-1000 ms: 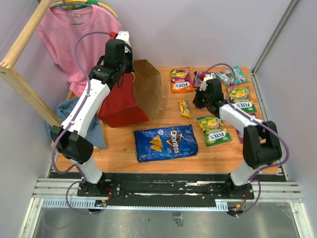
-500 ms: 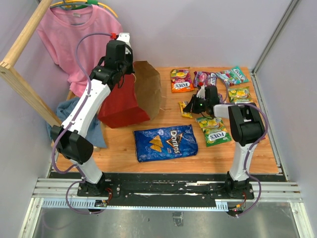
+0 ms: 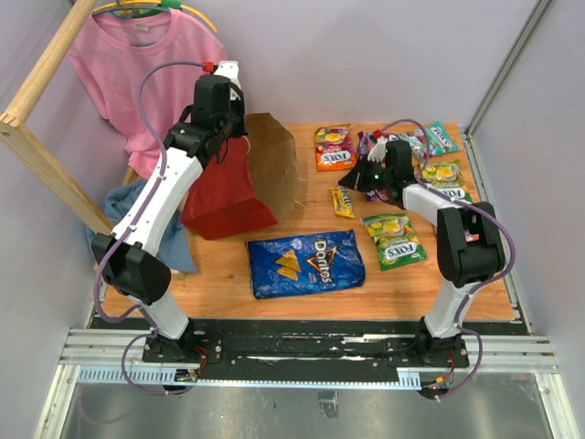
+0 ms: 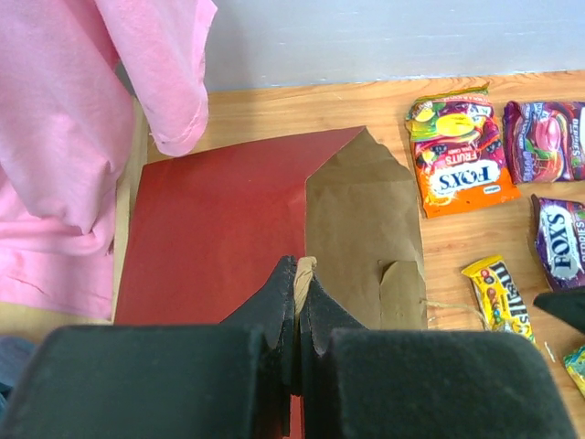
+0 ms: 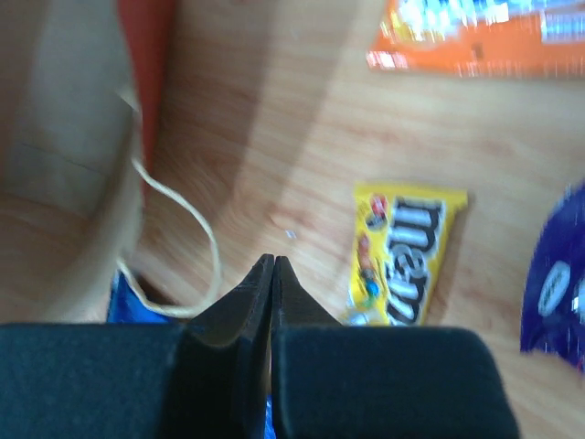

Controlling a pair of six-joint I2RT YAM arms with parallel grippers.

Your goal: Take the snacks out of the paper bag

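Note:
The dark red paper bag [image 3: 228, 192] lies tilted on the table with its brown inside showing. My left gripper [image 3: 233, 137] is shut on one of the bag's handles, as the left wrist view shows [image 4: 299, 274]. My right gripper [image 3: 350, 192] is shut and empty, above the table between the bag's loop handle [image 5: 196, 219] and a yellow candy bar [image 5: 405, 256]. The blue Doritos bag [image 3: 306, 262] lies in front of the paper bag. Orange [image 3: 335, 148], purple [image 4: 548, 137] and green [image 3: 395, 240] Fox's packets lie on the right half of the table.
A pink T-shirt [image 3: 137, 64] hangs at the back left beside a wooden frame [image 3: 46, 155]. A blue cloth [image 3: 123, 206] lies left of the bag. More green packets [image 3: 442, 174] lie near the right wall.
My right gripper has swung left, from over the purple packets to beside the yellow candy bar, near the bag's mouth. The left arm and the bag have not moved.

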